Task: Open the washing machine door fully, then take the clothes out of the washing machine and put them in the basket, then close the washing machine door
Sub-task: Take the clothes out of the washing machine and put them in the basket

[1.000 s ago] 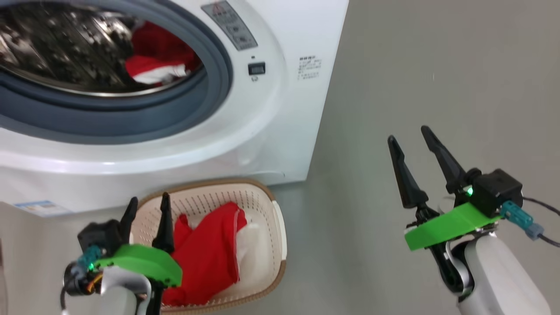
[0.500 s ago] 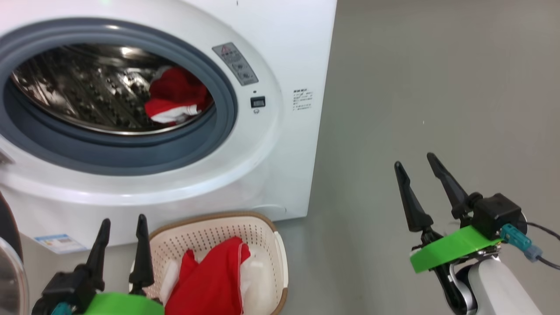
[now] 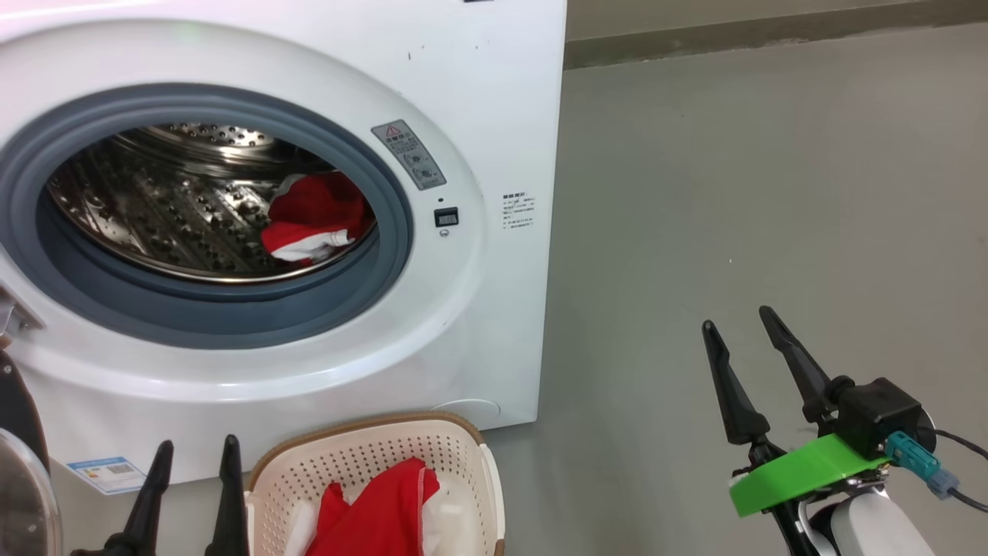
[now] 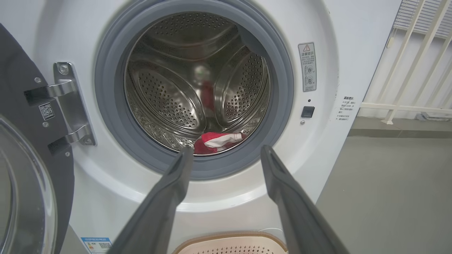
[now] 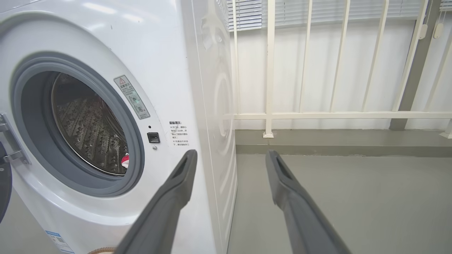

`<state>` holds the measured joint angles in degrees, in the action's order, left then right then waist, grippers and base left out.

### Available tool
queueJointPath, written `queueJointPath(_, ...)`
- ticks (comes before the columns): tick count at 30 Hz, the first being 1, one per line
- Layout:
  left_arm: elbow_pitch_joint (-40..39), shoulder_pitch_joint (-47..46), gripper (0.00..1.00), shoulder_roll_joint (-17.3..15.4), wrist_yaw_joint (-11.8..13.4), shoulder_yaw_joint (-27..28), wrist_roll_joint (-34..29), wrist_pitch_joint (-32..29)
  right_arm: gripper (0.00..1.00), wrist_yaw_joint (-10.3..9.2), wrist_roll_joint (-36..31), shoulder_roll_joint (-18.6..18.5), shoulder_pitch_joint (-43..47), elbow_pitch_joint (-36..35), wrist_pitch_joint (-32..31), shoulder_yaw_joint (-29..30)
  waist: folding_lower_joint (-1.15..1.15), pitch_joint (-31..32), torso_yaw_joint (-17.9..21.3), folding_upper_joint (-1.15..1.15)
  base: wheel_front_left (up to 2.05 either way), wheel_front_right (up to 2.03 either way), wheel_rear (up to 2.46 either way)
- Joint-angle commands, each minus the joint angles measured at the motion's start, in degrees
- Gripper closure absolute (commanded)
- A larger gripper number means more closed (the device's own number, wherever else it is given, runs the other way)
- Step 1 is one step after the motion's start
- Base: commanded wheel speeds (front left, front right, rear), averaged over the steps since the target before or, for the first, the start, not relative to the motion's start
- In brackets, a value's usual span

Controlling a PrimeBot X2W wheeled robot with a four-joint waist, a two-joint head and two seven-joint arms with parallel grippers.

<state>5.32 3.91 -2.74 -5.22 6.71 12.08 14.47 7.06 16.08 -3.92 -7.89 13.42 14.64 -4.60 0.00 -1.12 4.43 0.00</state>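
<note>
The white washing machine [image 3: 478,93] stands with its door [image 4: 21,190] swung open to the left on its hinge [image 4: 67,106]. A red and white garment [image 3: 312,220] lies low in the steel drum [image 4: 190,77], to the right. More red clothes [image 3: 378,510] lie in the cream basket [image 3: 347,444] on the floor below the opening. My left gripper [image 3: 193,452] is open and empty just left of the basket, pointing at the drum opening. My right gripper [image 3: 737,324] is open and empty over the floor, right of the machine.
Grey floor [image 3: 772,193] stretches right of the machine. A white railing [image 5: 317,114] and a raised kerb [image 5: 335,141] run behind it. A blue label [image 3: 104,472] sits low on the machine's front.
The head camera has tilted up, so the machine and basket sit lower in the picture. My left gripper has left the basket and now points at the drum. The right gripper has moved a little and stayed open.
</note>
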Motion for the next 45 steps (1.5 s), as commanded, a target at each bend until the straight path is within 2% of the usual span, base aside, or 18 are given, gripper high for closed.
queueJointPath(1,-1.68,-0.5,0.0,-0.26,-0.57,2.32,-0.52,0.52,0.0,0.43,-0.81,-0.3,-0.12,-1.76,0.36,-1.14,0.0,0.13,0.03,0.0,0.0,0.0,0.0)
queueJointPath(11,-0.86,0.25,0.0,-0.15,-1.25,2.37,-0.56,0.52,0.0,0.43,0.05,-0.62,0.74,-1.98,0.36,-1.62,0.0,0.45,-0.01,0.0,0.0,0.0,0.0)
queueJointPath(36,-0.21,-0.06,0.0,-0.14,-0.89,1.3,-1.43,0.52,0.0,0.43,0.69,-1.15,0.83,-1.81,0.36,-2.54,0.0,-0.67,-0.06,0.0,0.0,0.0,0.0)
queueJointPath(45,0.83,-4.02,0.0,-0.14,-1.01,1.02,-1.38,0.52,0.0,0.43,0.58,-2.02,0.02,-1.98,0.36,-2.68,0.0,-3.31,-0.71,0.0,0.0,0.0,0.0)
